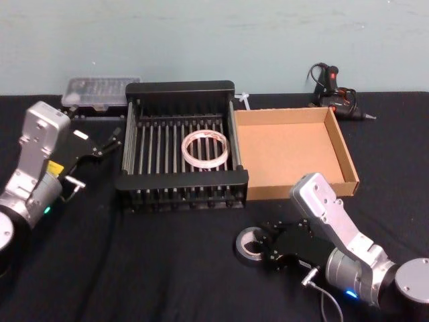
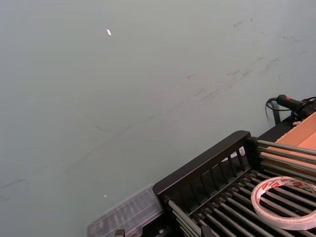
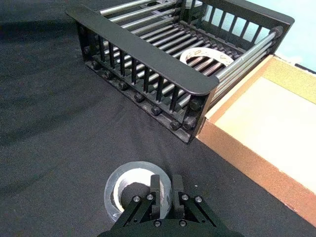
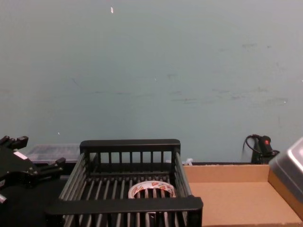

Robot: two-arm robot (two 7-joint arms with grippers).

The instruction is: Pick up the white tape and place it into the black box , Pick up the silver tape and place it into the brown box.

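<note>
Reaching low over the dark tablecloth [image 1: 167,268], my right gripper [image 3: 163,192] has its two fingers [image 3: 155,190] pinched together on the near wall of the silver tape [image 1: 249,245], one finger inside the pale core and the other outside the rim, so it is clamped on that roll. The roll lies flat on the cloth, directly under my fingertips and at the very end of my right arm.

Ahead of that hand stands the black box [image 1: 181,180], its thick front rim apart from the silver tape. The white tape [image 1: 206,148] already lies flat on the barred bottom inside it, toward the side nearest the cardboard; the red marks on its inner core show in the chest view [image 4: 152,188]. Beyond my right hand and off to its outer side sits the brown box [image 1: 338,144], touching the crate's side wall, with nothing resting on its floor.

My left gripper [image 1: 107,144] hangs idle beside the crate's outer wall, its fingers spread apart and holding nothing. Past it, a clear plastic case [image 1: 100,92] lies against the far left corner of the crate. At the back of the table, behind the cardboard tray, a black and red hand tool [image 1: 335,90] rests near the wall.
</note>
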